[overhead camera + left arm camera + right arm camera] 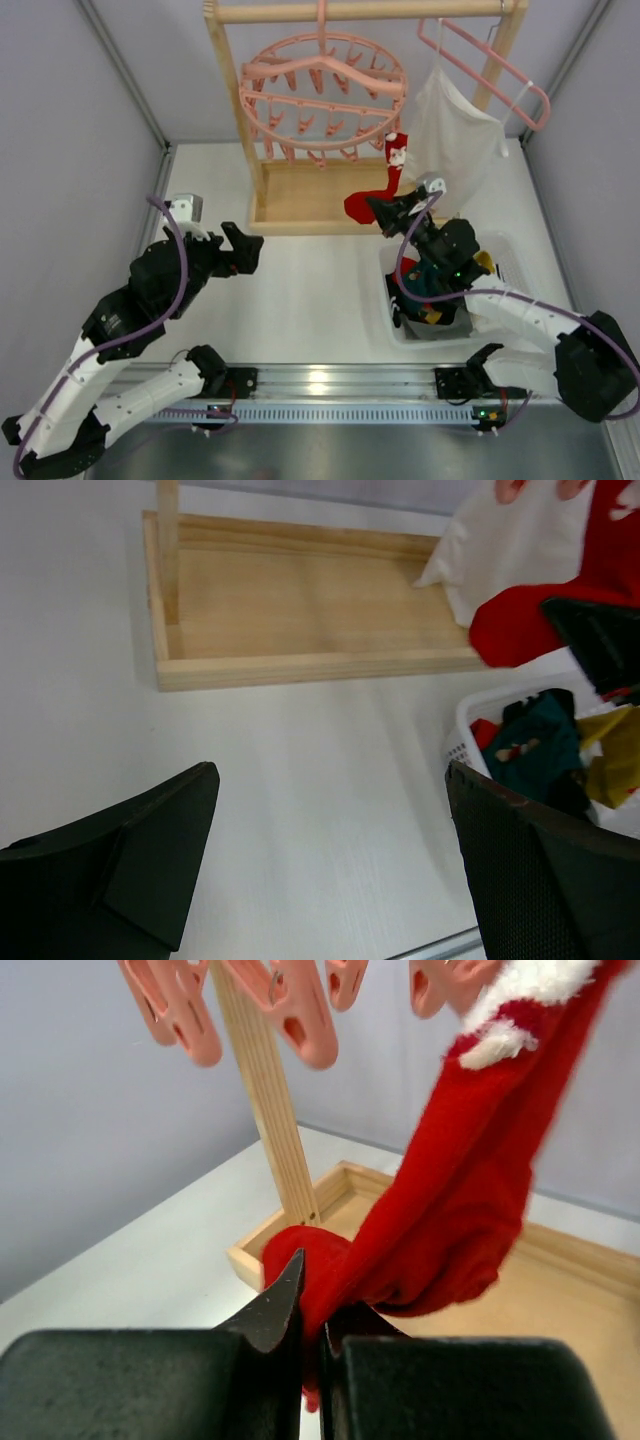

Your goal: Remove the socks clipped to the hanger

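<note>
A round pink hanger (322,92) with many clips hangs from a wooden rack. One red sock (378,195) with a white cuff hangs from a clip at the ring's right side; it also shows in the right wrist view (450,1210). My right gripper (315,1310) is shut on the lower part of this red sock, and shows in the top view (388,212) too. Several teal, yellow and red socks (432,285) lie in a white basket (504,252). My left gripper (245,248) is open and empty over the table, left of centre.
The wooden rack base (300,200) stands at the back. A white cloth (455,135) hangs on a plain pink hanger (500,65) at the right. The basket also shows in the left wrist view (470,715). A metal rail (330,385) runs along the near edge.
</note>
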Available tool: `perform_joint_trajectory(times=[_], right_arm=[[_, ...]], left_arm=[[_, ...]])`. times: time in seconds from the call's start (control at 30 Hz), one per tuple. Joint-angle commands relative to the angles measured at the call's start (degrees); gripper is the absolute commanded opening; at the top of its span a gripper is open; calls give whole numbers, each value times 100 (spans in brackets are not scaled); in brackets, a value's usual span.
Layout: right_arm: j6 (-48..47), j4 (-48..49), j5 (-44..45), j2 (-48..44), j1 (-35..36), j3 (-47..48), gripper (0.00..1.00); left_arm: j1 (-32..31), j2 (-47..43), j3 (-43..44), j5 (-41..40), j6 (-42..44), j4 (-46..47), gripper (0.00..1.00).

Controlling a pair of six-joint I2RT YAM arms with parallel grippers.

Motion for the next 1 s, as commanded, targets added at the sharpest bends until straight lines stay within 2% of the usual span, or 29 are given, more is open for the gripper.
perform_joint_trajectory(times=[0.0, 0.07, 0.1, 0.17, 0.2, 0.27, 0.3, 0.4, 0.57, 0.77, 0.97], right_arm=[[-322, -1249, 1932, -424, 878, -262, 0], [-322, -1417, 2455, -503, 1372, -341, 0], [-278, -1478, 2971, -495, 1800, -315, 0], [-260, -1654, 3422, -338, 2207, -140, 0], [-269, -1724, 4051, -250, 2609, -43, 0], [-357, -1882, 4695, 92, 3024, 359, 0], [-348, -2092, 5290, 233, 3383, 527, 0], [-392, -2278, 5857, 796, 3859, 1125, 0], [-313, -2507, 6061, 1778, 4212, 2117, 0], [12, -2929, 6131, 2667, 4327, 3067, 0], [109, -2982, 5938, 3073, 4336, 3446, 0]], left_arm=[[19, 493, 655, 933, -220, 248, 98], [19, 696, 1121, 1389, -229, 344, 98], [19, 880, 1279, 1531, -229, 406, 98], [19, 1179, 1894, 1646, -159, 424, 98], [19, 1328, 2122, 1646, -80, 415, 98], [19, 1829, 2772, 1568, 8, 389, 98], [19, 1996, 2949, 1471, 78, 389, 98], [10, 2498, 3494, 797, 280, 371, 98], [-16, 3226, 3970, -119, 676, 371, 99], [-507, 3615, 3970, -1629, 1229, 389, 99], [-710, 3729, 3961, -2106, 1353, 389, 99]])
